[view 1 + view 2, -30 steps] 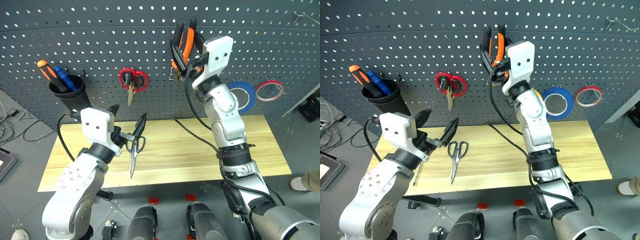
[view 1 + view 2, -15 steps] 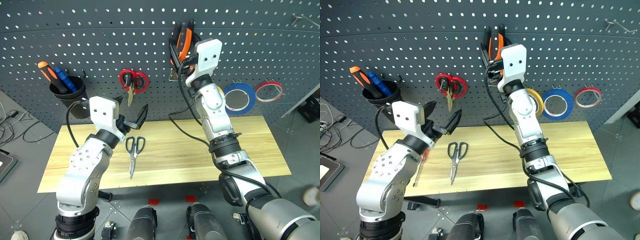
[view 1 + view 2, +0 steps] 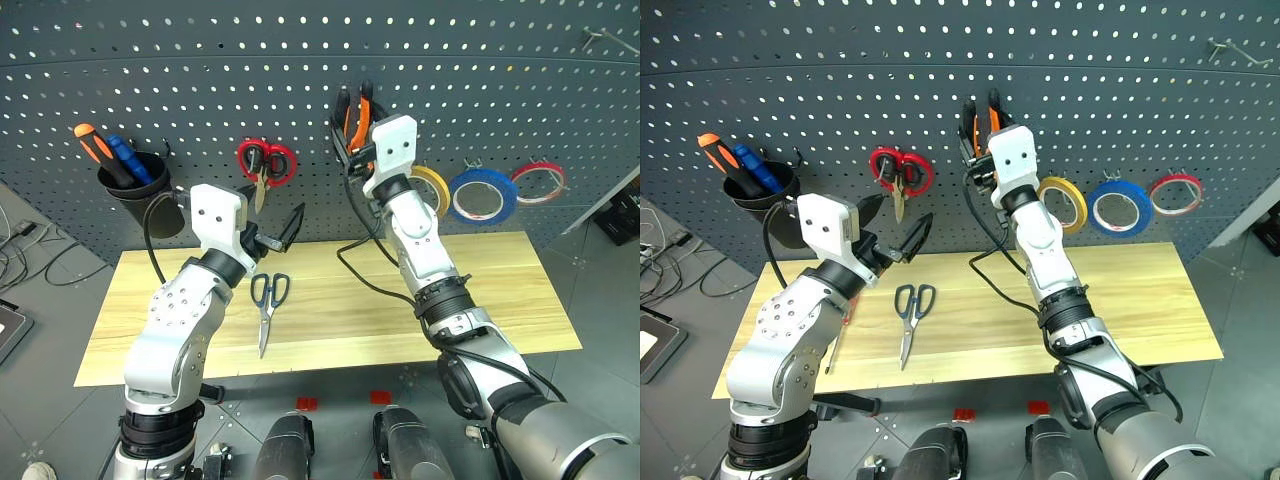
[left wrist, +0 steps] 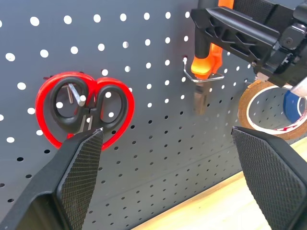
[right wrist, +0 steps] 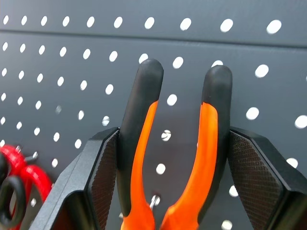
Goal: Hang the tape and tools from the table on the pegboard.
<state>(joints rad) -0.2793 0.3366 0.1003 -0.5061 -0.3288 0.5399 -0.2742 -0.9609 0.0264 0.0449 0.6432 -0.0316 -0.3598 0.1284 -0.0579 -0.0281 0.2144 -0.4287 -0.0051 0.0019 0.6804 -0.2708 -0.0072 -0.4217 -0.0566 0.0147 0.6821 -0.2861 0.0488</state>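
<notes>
R gripper (image 5: 175, 158) pinches rubbery orange pliers (image 5: 172, 143) vs perforated pegboard (image 3: 200, 90).

The table (image 3: 1120, 300) of light yellowish wood planks stood against the pegboard (image 3: 1140, 100). Dark blue-handled scissors (image 3: 910, 315) lay on it, blades pointing away from the pegboard. A slim red-handled screwdriver (image 3: 839, 335) lay left of the scissors.

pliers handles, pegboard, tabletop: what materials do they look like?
Pliers: orange handles with black ends, matte, smooth, likely rubbery plastic sleeves; the right hand grips them.
Pegboard: dark grey sheet with a faint sheen and regular punched holes, probably painted metal.
Table: pale yellowish planks with seams and grain, apparently wood or a wood-look laminate.
</notes>
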